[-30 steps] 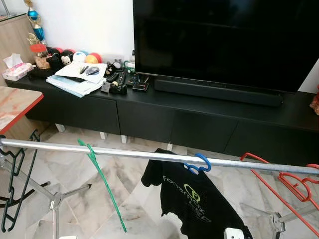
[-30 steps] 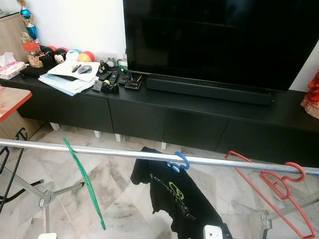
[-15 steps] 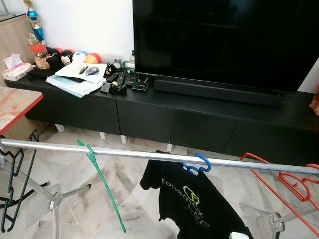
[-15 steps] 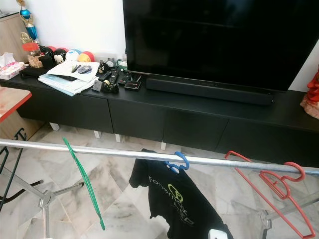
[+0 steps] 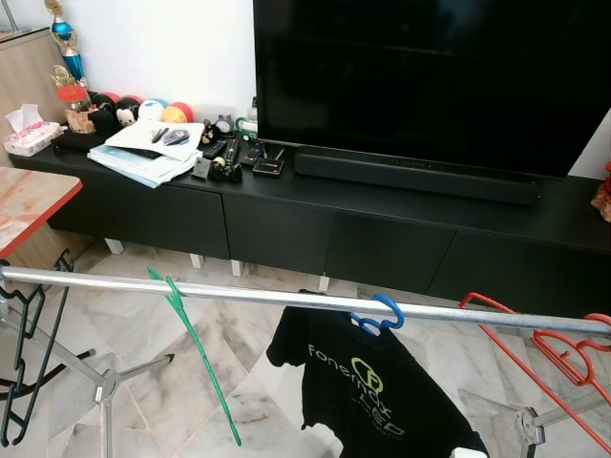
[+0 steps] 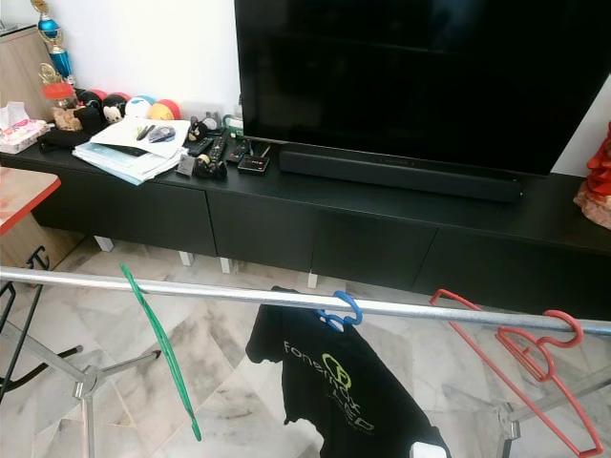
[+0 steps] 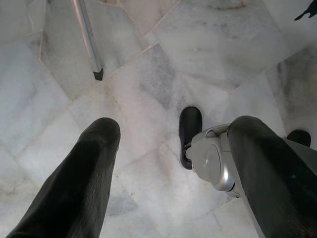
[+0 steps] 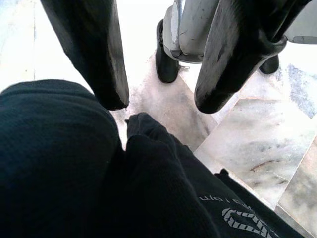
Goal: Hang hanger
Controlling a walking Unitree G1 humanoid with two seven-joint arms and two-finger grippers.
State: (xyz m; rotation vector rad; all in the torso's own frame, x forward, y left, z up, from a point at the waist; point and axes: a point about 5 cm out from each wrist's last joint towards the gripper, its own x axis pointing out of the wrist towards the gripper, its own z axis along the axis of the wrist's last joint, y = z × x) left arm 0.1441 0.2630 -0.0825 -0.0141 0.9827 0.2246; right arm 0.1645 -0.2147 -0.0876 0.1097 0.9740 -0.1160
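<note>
Rail (image 5: pixel 115 283) runs across the lower head view. From its left end: black hanger (image 5: pixel 24 363) at 8 o'clock, green hanger (image 5: pixel 196 358) next along, then the blue hanger (image 5: pixel 377 315) at about 5 o'clock, hook seated over the rail and carrying a black shirt (image 5: pixel 368 382); red hangers (image 5: pixel 549 348) sit at the 4 o'clock end. Left gripper (image 7: pixel 171 163) hangs over the marble floor (image 7: pixel 148 74), fingers (image 7: pixel 84 173) spread wide, holding nothing. Right gripper (image 8: pixel 158 74) is just above the shirt cloth, fingers apart, nothing between them. Judgement: hanging appears complete, release step in hand. Next move calls for drawing the right arm clear without snagging cloth.
</note>
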